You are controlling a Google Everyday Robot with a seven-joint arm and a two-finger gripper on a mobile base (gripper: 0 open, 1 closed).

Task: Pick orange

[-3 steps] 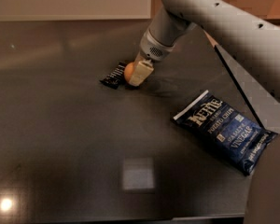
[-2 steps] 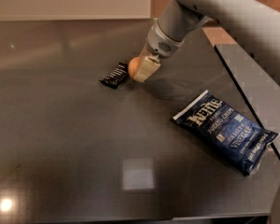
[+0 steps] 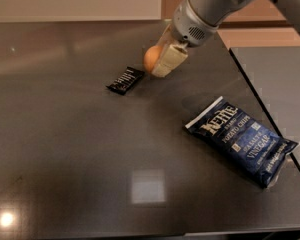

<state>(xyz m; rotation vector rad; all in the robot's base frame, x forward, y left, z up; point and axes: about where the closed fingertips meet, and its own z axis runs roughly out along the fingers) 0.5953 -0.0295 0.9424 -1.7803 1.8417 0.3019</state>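
Orange (image 3: 151, 58): small, round, smooth matte skin, pale orange. My gripper (image 3: 157, 64) is reaching in from the upper right and clamping it. One cream finger (image 3: 169, 60) is pressing against its right side and covering that half. Only the left half is showing. It seems to be hanging well clear of the dark tabletop (image 3: 65, 149), toward the far side.

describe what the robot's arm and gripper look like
The arm is a thick, smooth tube in light grey. Its wrist is a rounded grey cylinder with a small patch of dotted vent holes. The gripper, above the far part of the dark table at the orange, has flat, blocky fingers in a pale cream colour. No cables or lettering show.
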